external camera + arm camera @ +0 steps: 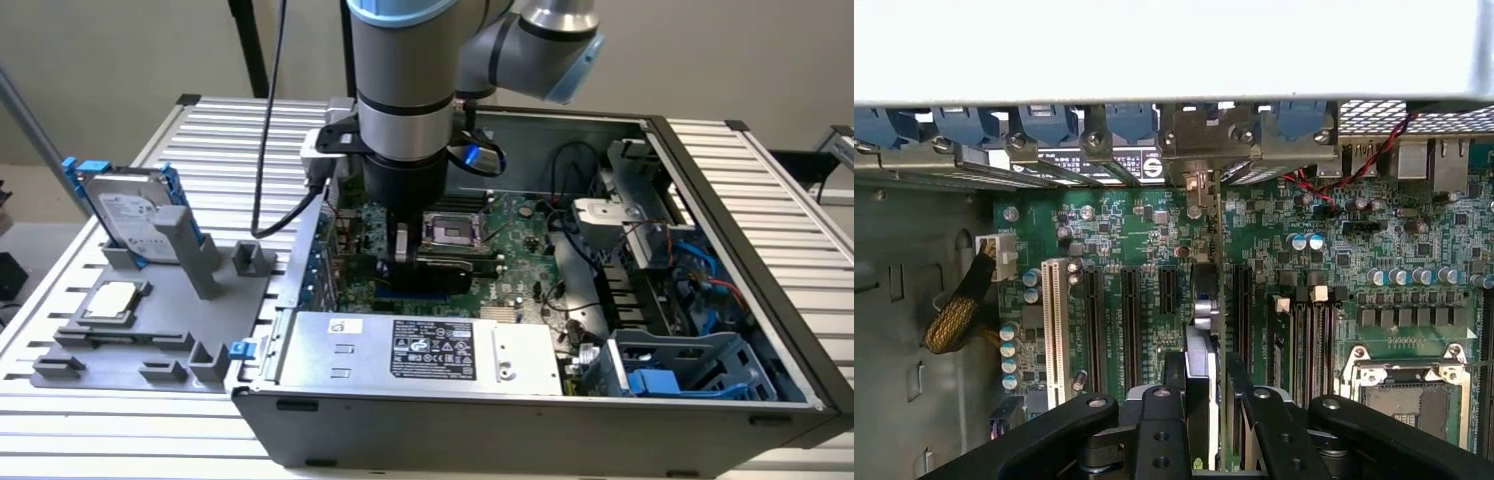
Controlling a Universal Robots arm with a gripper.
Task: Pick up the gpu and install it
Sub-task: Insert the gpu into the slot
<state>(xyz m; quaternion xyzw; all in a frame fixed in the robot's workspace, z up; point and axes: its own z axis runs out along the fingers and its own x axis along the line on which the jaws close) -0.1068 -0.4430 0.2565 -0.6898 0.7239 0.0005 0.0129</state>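
The gpu stands on edge over the green motherboard, in line with the black expansion slots. Its far end reaches the silver brackets at the case's rear wall. My gripper is shut on the gpu, with one black finger on each side of the card's upper edge. In the exterior view the gripper is down inside the open computer case, and the gpu shows as a dark strip beside the CPU socket. Whether the card is seated in a slot I cannot tell.
A grey fixture tray on the exterior view's left holds a silver hard drive with blue rails and a square CPU chip. The power supply lies along the case's near side. Cables and drive cages fill its right.
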